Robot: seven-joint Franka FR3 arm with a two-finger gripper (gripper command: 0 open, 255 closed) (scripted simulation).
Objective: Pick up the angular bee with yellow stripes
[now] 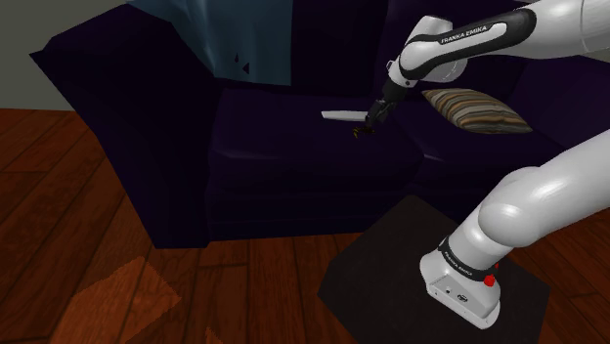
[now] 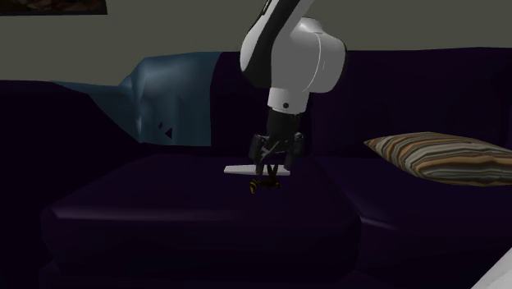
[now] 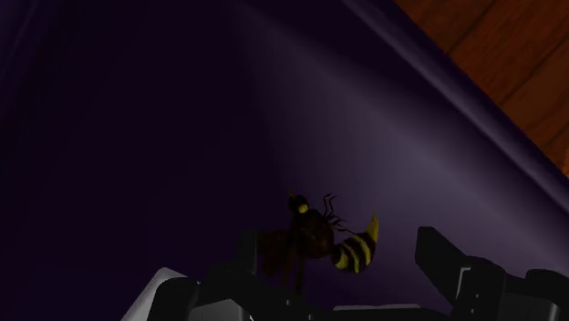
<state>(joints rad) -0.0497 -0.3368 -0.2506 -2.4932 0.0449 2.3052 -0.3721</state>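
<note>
Yellow-striped bee inside the wide-spread claw, unclasped, over a dark purple cushion.

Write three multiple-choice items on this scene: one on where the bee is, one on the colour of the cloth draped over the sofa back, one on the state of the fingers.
1. Where is the bee?
A. on a table
B. on the sofa seat
C. on a shelf

2. What colour is the draped cloth?
A. blue
B. red
C. green

3. How are the fingers?
A. shut on the bee
B. shut on nothing
C. open

Key:
1 B: the bee lies on the dark seat, below the fingers.
2 A: the cloth looks blue in both exterior views.
3 C: the wrist view shows them apart, with the bee between them unclasped.
</note>
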